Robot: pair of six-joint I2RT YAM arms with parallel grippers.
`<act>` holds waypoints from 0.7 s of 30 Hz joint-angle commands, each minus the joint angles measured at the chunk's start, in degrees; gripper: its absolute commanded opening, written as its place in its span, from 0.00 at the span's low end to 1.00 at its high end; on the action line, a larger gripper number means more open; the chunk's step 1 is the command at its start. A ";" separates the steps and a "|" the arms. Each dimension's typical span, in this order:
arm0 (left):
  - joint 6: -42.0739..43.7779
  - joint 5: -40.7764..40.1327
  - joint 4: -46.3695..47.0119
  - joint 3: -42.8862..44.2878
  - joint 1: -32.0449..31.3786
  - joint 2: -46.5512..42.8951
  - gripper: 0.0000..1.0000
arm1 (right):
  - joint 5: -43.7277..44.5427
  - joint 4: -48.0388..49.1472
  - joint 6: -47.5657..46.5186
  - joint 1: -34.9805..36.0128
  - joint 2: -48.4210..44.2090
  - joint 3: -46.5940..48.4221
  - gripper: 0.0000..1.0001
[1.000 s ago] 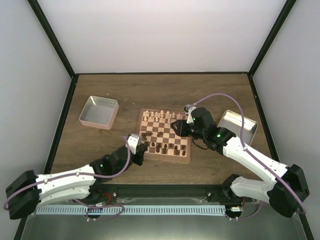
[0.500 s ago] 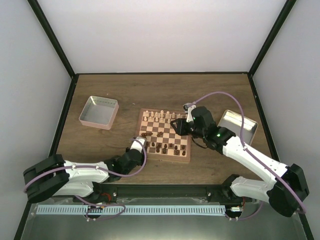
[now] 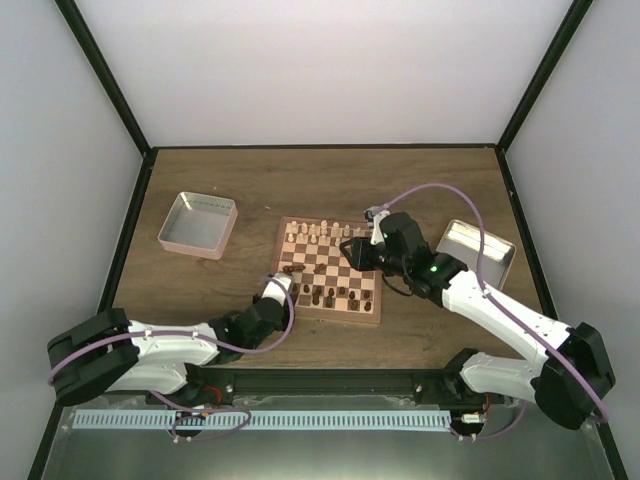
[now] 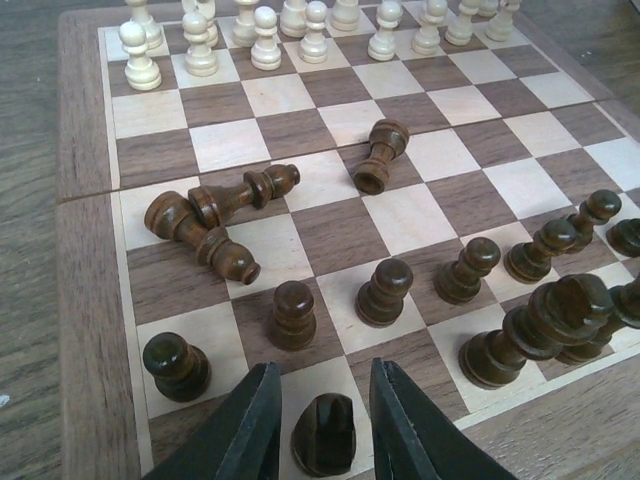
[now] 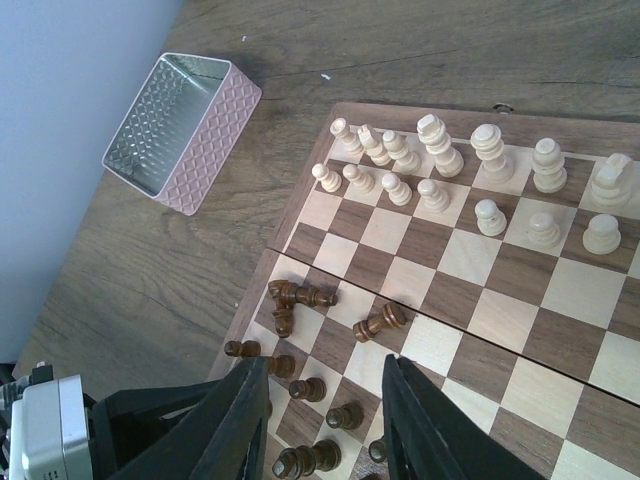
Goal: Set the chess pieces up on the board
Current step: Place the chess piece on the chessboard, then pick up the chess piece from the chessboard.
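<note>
**Table** point(image 3: 320, 180): dark wood-grain top, used below as the reference for all positions.

**Pink tin** point(image 3: 197, 224): a shallow rectangular container on the table's left half, about midway between the far and near edges. In the right wrist view point(image 5: 180, 135) its outer walls are pink with an embossed diamond pattern and its inside is bare shiny metal.

**Metal tray** point(image 3: 460, 237): a shallow silver rectangle on the table's right half, near the right edge and set at a slight angle to it.

**Enclosure:** white wall panels point(image 3: 320, 70) stand behind and beside the table. Black frame posts point(image 3: 103, 70) rise from its far corners.

**Slotted rail** point(image 3: 260, 420): a pale strip running along the table's near edge.
</note>
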 commanded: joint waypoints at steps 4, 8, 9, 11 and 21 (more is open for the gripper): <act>-2.19 -1.92 -6.40 4.47 -0.22 -5.56 0.34 | -1.50 0.46 -0.88 -0.48 0.88 3.08 0.34; -4.80 -2.87 -14.95 8.51 0.56 -12.37 0.43 | -1.82 -0.33 -1.11 -0.53 1.96 3.21 0.34; -5.57 -3.18 -17.11 9.75 0.80 -13.69 0.46 | -2.39 -0.77 -1.48 -0.49 2.57 3.44 0.34; -6.92 -3.36 -21.04 12.27 1.64 -16.02 0.50 | -3.98 -1.53 -2.68 -0.49 4.10 4.26 0.34; -10.10 9.69 -29.11 20.72 15.23 -16.03 0.52 | -10.76 1.17 -17.14 -0.29 18.45 10.75 0.32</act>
